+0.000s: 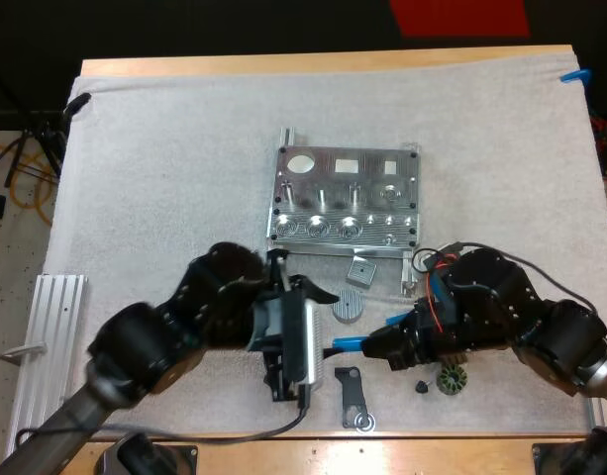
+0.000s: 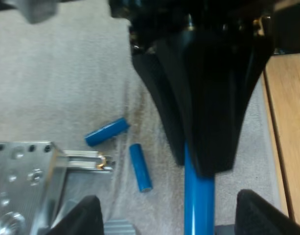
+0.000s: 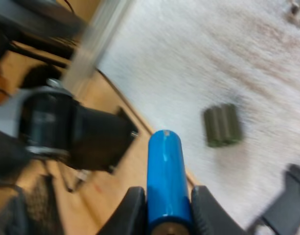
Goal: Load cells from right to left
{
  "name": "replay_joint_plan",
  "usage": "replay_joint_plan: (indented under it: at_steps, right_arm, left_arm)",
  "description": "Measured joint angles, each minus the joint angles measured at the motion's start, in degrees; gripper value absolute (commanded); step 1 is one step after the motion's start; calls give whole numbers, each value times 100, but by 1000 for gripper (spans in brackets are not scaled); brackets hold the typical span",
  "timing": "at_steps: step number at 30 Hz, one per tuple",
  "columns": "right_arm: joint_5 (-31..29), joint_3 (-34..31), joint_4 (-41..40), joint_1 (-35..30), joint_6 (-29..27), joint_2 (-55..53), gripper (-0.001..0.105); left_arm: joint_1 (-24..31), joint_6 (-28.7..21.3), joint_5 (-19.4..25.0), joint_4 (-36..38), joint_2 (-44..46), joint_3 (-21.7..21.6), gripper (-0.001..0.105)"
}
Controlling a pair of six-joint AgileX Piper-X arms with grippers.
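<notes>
Bright blue cylindrical cell (image 1: 349,343), lower centre of high view.
Clamped in right gripper (image 1: 380,346), long axis pointing left into wide-apart left gripper (image 1: 321,346); silver metal fixture (image 1: 345,198) apart, toward upper centre.

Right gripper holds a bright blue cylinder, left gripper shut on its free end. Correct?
Not quite: the left gripper is open. The left wrist view shows its fingers apart, either side of the bright blue cylinder, not touching it. The right gripper does hold it.
</notes>
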State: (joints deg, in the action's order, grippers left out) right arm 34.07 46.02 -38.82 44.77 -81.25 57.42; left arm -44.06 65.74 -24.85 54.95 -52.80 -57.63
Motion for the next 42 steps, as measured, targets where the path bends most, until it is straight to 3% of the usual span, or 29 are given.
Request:
replay_joint_plan:
  at_steps: [2,10,15,19,23,32,42]
  right_arm:
    - [-162,123,-322,0,-311,0,1]
    - [-914,772,-1027,0,-1240,0,1]
    - [-1636,1093,-1502,0,-1707,0,1]
    - [-1965,1238,-1916,0,-2011,0,1]
    - [-2371,1354,-2162,0,-2269,-11,1]
    - [-3265,1684,-2433,0,-2889,142,1]
    - [-4239,2405,-3046,0,-4378,1200,1]
  left_arm:
    - [0,188,166,138,212,0,57]
    - [0,1745,1379,371,857,-4,57]
    - [0,3035,2376,408,1220,-4,57]
    - [0,3919,2597,420,1430,-4,57]
    - [0,4098,2613,514,1533,-20,57]
    - [0,4008,2661,1277,1533,-31,57]
    - [0,3939,2674,1274,1533,-31,57]
